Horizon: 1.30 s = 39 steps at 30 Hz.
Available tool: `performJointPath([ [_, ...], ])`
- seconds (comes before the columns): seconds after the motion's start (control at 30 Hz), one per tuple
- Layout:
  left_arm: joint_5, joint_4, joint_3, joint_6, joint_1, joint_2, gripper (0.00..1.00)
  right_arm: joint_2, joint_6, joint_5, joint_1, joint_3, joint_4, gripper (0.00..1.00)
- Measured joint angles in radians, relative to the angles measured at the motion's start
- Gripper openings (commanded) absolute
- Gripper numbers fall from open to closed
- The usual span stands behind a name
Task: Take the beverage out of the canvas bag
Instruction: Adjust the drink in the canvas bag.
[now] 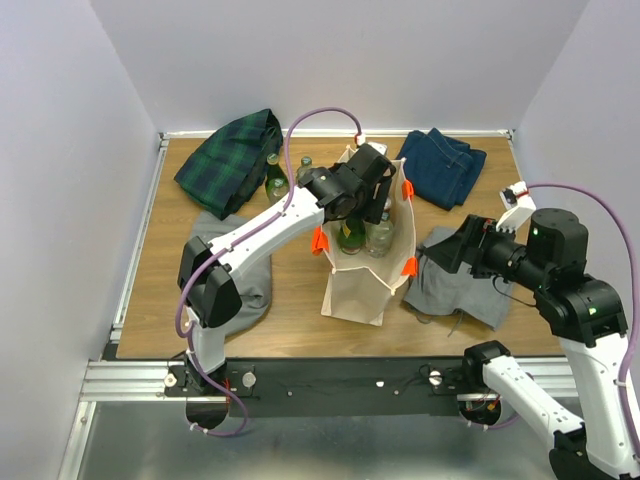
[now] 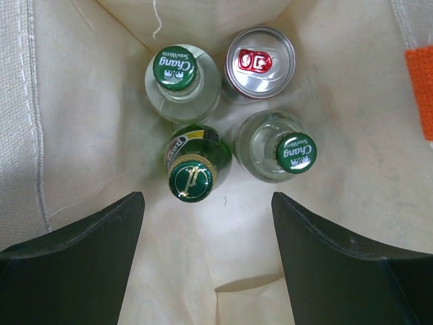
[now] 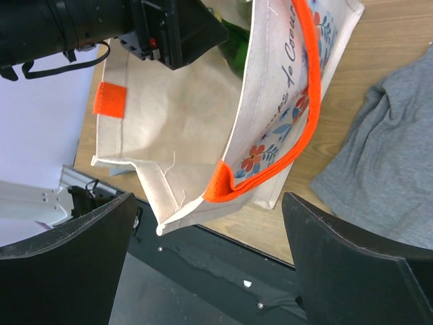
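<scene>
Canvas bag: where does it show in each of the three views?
Top external: the canvas bag stands upright near the centre of the picture.
Left wrist: seen from above, looking in; its inner wall fills the picture around three bottles and a can.
Right wrist: its outer side spans the upper middle.
Shared landmark: the orange handle.

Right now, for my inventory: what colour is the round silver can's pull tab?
Red pull tab, best in left wrist view.

Robotics lab: white-walled wooden table (image 1: 292,295), aluminium rail (image 1: 125,377).
</scene>
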Motion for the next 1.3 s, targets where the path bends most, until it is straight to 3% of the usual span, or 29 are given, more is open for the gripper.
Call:
performJointPath([
  [0.2,-0.002,0.008,-0.008,-0.002,0.006,-0.004,0.78,-0.003,0.000,0.022,0.000,0.001,-0.002,0.96],
  [0.7,-0.002,0.011,-0.008,-0.007,0.013,-0.003,0.77,-0.006,-0.012,0.050,0.000,0.001,-0.020,0.96],
  [0.93,-0.001,0.011,-0.002,-0.009,0.017,0.012,0.71,-0.003,-0.012,0.059,0.000,0.001,-0.029,0.96],
  [1.0,-0.001,0.011,0.000,-0.010,0.017,0.016,0.64,-0.003,-0.012,0.061,0.000,0.001,-0.030,0.96],
  [1.3,-0.001,0.010,0.005,-0.014,0.019,0.045,0.61,-0.003,-0.012,0.068,0.000,0.001,-0.032,0.96],
])
